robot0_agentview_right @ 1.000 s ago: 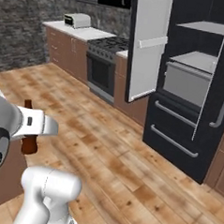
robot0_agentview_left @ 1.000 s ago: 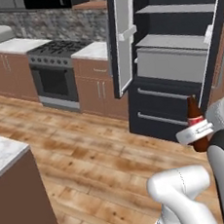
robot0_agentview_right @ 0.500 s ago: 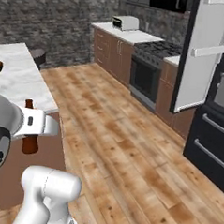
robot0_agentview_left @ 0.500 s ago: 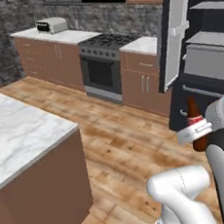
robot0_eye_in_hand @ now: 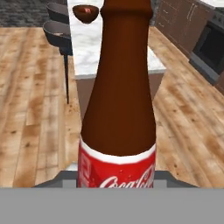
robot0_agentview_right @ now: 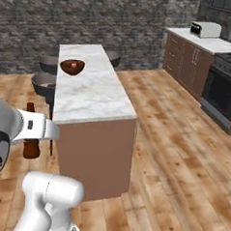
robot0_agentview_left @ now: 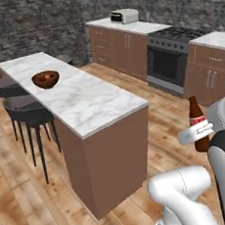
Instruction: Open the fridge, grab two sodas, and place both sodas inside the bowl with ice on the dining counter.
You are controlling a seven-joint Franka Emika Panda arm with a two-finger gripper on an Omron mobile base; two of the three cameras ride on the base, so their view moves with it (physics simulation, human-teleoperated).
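Fingers pinch the soda bottle (robot0_agentview_left: 198, 123) at its red label, upright beside the arm, and the tips themselves show low in the hand view. Across the dining counter (robot0_agentview_left: 91, 104), the far bowl (robot0_agentview_left: 45, 79) demands a long reach; a swing could clip the stools (robot0_agentview_left: 22, 105) or tip the bottle. Any ice in the bowl is too small to make out.

Toaster (robot0_agentview_left: 124, 16) on wall counter, stove (robot0_agentview_left: 170, 61), stools (robot0_agentview_left: 23, 106), prob. dark, wood floor (robot0_agentview_right: 179, 136)
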